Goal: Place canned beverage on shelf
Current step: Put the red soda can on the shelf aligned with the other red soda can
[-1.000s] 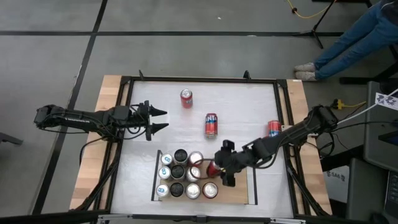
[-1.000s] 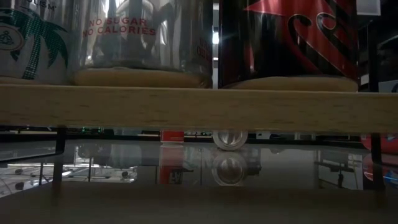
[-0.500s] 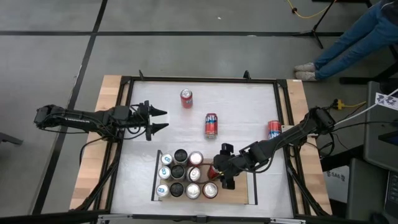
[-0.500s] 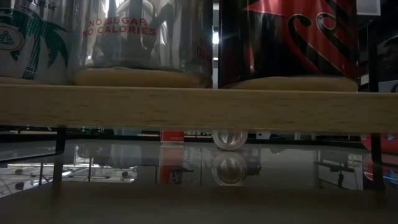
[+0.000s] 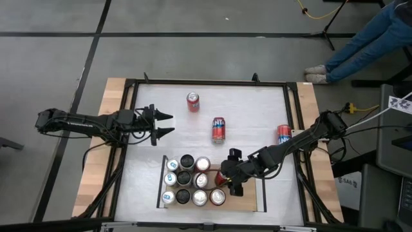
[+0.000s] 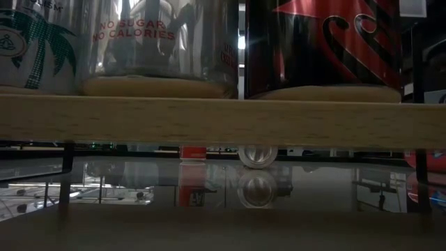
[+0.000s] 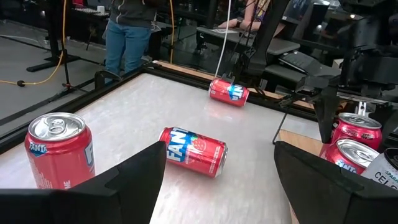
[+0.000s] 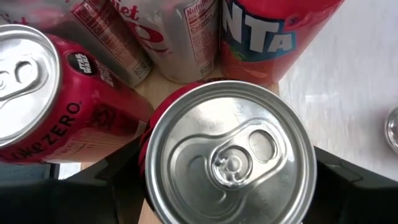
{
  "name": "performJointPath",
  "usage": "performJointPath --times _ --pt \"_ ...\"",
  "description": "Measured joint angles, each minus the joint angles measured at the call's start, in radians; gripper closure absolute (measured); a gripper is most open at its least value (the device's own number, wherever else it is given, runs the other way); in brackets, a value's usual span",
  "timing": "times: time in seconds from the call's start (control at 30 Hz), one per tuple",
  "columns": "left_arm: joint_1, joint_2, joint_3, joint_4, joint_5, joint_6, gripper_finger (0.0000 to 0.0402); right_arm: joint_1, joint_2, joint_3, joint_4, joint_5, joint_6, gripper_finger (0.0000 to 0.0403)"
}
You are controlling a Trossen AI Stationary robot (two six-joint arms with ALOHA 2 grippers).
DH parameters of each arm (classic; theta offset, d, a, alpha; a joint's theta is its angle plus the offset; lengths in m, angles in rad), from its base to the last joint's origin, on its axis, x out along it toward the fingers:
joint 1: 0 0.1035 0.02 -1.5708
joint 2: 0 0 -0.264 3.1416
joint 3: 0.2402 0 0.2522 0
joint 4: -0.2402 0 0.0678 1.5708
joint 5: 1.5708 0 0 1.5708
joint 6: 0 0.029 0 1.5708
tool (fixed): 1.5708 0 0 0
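Observation:
My right gripper [image 5: 223, 182] is shut on a red canned beverage [image 8: 229, 157] over the shelf [image 5: 248, 193], a light-wood panel with black side rails near the table's front edge. Several cans [image 5: 185, 180] stand on the shelf's left half, and the held can is beside their right-hand row. In the right wrist view a Fanta can [image 8: 273, 31], a Diet Coke can [image 8: 180, 37] and a Coke Zero can [image 8: 50, 106] stand close around it. My left gripper [image 5: 168, 125] waits open at the table's left, above the white top. My right gripper pinches the red can between its two fingers [image 8: 118, 180], one on each side of the can's wall [image 8: 144, 146] just under the top rim. The fingers slant down from the table's right side. The can is upright, lid up; its own body hides whether its base rests on the shelf.
A red can [image 5: 193, 102] stands upright near the table's far edge. A Fanta can [image 5: 219, 129] lies on its side mid-table, and another can [image 5: 284, 134] lies by the right frame. The shelf's right half is bare wood. A person's legs [image 5: 367, 38] show beyond the far right corner.

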Motion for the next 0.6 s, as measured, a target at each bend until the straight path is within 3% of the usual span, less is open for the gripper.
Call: performJointPath --times 0.2,0.6 --pt "0.000 0.000 0.000 0.000 0.000 0.000 0.0108 0.000 0.000 0.000 0.000 0.000 0.000 0.0098" --pt "0.000 0.000 0.000 0.000 0.000 0.000 0.0108 0.000 -0.002 0.000 0.005 0.000 -0.001 0.0025"
